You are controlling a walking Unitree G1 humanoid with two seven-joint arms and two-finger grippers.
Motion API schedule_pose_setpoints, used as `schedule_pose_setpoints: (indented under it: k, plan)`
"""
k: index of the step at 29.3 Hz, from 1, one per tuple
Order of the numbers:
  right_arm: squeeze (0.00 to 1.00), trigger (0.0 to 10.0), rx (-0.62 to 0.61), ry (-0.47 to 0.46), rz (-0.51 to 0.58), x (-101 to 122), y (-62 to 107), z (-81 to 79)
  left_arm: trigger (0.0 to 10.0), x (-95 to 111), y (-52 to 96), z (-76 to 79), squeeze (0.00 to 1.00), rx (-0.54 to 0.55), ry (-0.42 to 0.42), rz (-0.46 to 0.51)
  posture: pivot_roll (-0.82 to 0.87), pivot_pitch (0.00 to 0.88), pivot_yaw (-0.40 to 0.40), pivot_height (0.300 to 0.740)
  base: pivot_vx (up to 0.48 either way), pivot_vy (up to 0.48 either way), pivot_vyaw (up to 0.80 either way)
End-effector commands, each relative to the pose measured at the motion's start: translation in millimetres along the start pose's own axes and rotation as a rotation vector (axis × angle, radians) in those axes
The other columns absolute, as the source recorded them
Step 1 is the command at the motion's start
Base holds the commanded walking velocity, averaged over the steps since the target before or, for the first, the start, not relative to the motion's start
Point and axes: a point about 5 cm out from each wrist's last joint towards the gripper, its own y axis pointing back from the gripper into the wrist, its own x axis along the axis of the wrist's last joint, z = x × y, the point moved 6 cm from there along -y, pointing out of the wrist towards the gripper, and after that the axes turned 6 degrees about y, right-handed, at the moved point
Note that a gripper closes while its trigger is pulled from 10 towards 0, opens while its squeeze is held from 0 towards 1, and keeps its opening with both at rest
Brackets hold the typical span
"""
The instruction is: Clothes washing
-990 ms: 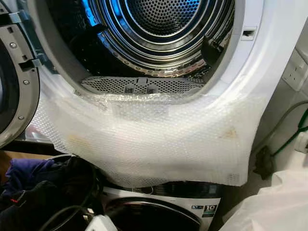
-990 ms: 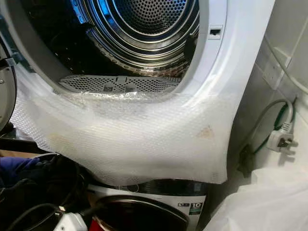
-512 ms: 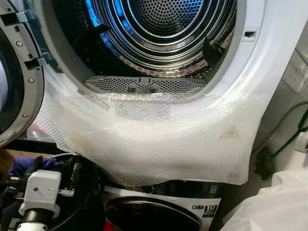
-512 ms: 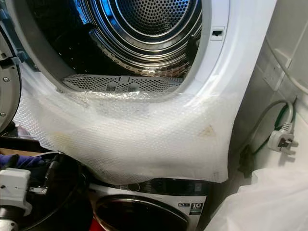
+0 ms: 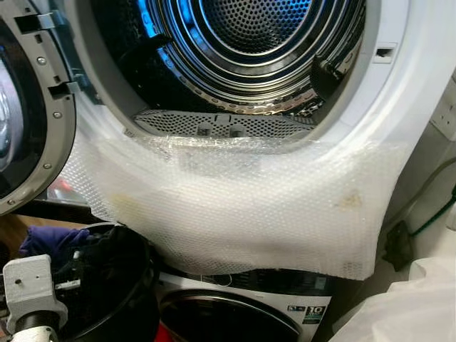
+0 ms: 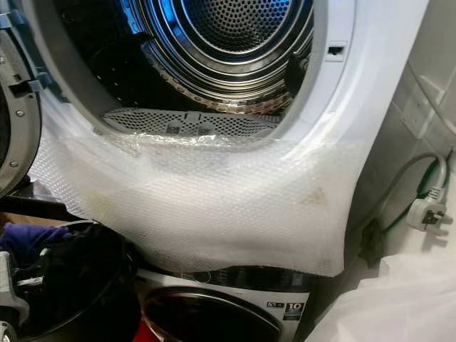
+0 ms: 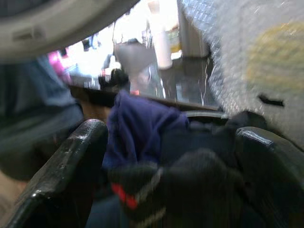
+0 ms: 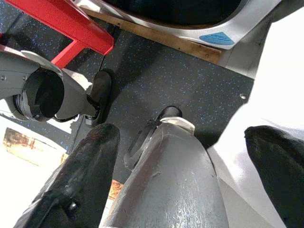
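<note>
The dryer's drum [image 5: 263, 43] stands open, with its door [image 5: 28, 121] swung out to the left. Bubble wrap [image 5: 242, 206] hangs over the lower rim. At the lower left, dark clothes [image 5: 107, 274] and a purple cloth [image 5: 53, 239] lie in a black basket [image 5: 139, 299]. My left wrist [image 5: 28, 288] is down at this basket. In the left wrist view my left gripper [image 7: 168, 137] is open, its fingers [image 7: 61, 175] either side of the purple cloth [image 7: 137, 128] and a black garment with a red stripe [image 7: 190, 190]. My right gripper [image 8: 180, 135] hangs open above the floor.
A second machine [image 5: 242, 320] sits under the dryer. A white plastic sheet [image 5: 399, 313] lies at the lower right. A plug and cable [image 6: 427, 210] hang at the wall on the right. A red frame [image 8: 61, 23] stands on the dark speckled floor [image 8: 180, 80].
The camera has shifted a little. My left wrist has come up into view and then moved left and down to the clothes basket.
</note>
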Motion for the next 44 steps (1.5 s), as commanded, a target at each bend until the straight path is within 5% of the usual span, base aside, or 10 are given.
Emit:
schedule_pose_setpoints:
  k: [1, 4, 17, 18, 19, 20, 38, 40, 44]
  plan:
    - [0.00, 10.0, 0.001, 0.004, -0.004, -0.6, -0.2, -1.6, 10.0, -0.5, 0.6, -10.9, 1.00, 0.051, 0.038, -0.017, 0.22, 0.000, 0.047, 0.740, 0.000, 0.000, 0.00]
    - [0.00, 10.0, -0.003, 0.005, -0.005, -0.4, 0.0, 0.4, 10.0, -8.1, 2.6, -12.9, 1.00, 0.064, 0.148, -0.059, 0.23, 0.000, 0.044, 0.740, 0.000, 0.000, 0.00]
    - [0.00, 10.0, -0.015, 0.007, 0.000, 0.8, 0.4, 4.8, 10.0, -9.2, -6.6, -5.7, 1.00, 0.038, 0.212, -0.092, 0.24, 0.000, 0.037, 0.740, 0.000, 0.000, 0.00]
    - [0.00, 10.0, -0.016, 0.010, 0.002, 1.2, 0.4, 5.0, 10.0, -8.3, -10.7, -1.4, 0.87, 0.018, 0.231, -0.094, 0.24, 0.000, 0.037, 0.740, 0.000, 0.000, 0.00]
    - [0.00, 10.0, -0.016, 0.010, 0.002, 1.2, 0.4, 5.0, 10.0, -8.3, -10.7, -1.4, 0.87, 0.018, 0.231, -0.094, 0.24, 0.000, 0.037, 0.740, 0.000, 0.000, 0.00]
    - [0.00, 10.0, -0.018, 0.010, 0.004, 2.0, 0.4, 5.3, 10.0, -6.8, -15.5, 1.3, 0.00, 0.012, 0.242, -0.091, 0.23, 0.000, 0.037, 0.740, 0.000, 0.000, 0.00]
    - [0.00, 10.0, -0.010, 0.004, 0.017, 5.8, 0.0, 3.9, 10.0, -9.5, -24.6, 9.1, 0.00, -0.017, 0.306, -0.126, 0.22, 0.000, 0.037, 0.740, 0.000, 0.000, 0.00]
    - [0.00, 10.0, -0.006, 0.002, 0.006, 1.7, 0.2, 2.5, 10.0, -32.5, -12.9, -3.9, 0.00, 0.091, 0.310, -0.215, 0.23, 0.000, 0.035, 0.740, 0.000, 0.000, 0.00]
    - [0.00, 10.0, -0.005, 0.002, 0.004, 1.0, 0.1, 2.0, 10.0, -36.8, -12.8, -7.8, 0.00, 0.117, 0.313, -0.236, 0.23, 0.000, 0.036, 0.740, 0.000, 0.000, 0.00]
